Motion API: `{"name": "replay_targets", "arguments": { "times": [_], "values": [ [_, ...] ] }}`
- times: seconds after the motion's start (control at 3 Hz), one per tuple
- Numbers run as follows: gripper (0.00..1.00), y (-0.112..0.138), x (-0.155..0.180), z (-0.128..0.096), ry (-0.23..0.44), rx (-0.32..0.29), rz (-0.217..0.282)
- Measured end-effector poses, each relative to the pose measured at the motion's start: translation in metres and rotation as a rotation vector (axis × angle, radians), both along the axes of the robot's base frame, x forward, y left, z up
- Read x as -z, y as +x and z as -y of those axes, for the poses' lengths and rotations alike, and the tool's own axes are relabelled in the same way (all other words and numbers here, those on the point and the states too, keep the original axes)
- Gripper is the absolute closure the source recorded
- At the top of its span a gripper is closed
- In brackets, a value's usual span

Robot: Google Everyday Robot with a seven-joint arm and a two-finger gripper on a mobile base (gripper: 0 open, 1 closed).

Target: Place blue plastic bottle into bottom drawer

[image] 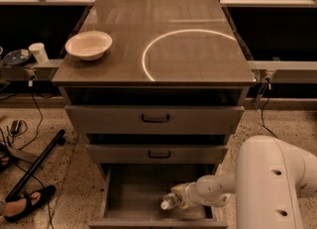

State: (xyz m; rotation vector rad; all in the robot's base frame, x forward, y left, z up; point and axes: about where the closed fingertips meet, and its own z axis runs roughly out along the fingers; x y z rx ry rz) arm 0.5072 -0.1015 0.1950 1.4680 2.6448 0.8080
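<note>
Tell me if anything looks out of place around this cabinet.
Nothing looks spilled or broken. The gripper is low in the open bottom drawer, with the bottle at its tip. The only oddity is a black pole lying on the floor at left.

Landmark: the cabinet [154, 85]. On its top surface [198, 64], near the left edge: bowl [88, 45]. Lowest in its front, pulled out below the two upper drawers [154, 119]: bottom drawer [131, 188]. Inside that, right of centre and toward the front: blue plastic bottle [172, 201], cap pointing left. Right against the bottle, reaching in from the cabinet's right: gripper [182, 198]. Off the cabinet's left side, on a ledge: cup [38, 52].
</note>
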Motion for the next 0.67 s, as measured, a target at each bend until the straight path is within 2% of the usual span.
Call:
{"name": "replay_targets", "arguments": {
  "times": [0.33,0.67],
  "values": [
    [0.00,0.0000,0.0001,-0.0001,0.000,0.000,0.000],
    [0.00,0.0000,0.0001,-0.0001,0.000,0.000,0.000]
  ]
}}
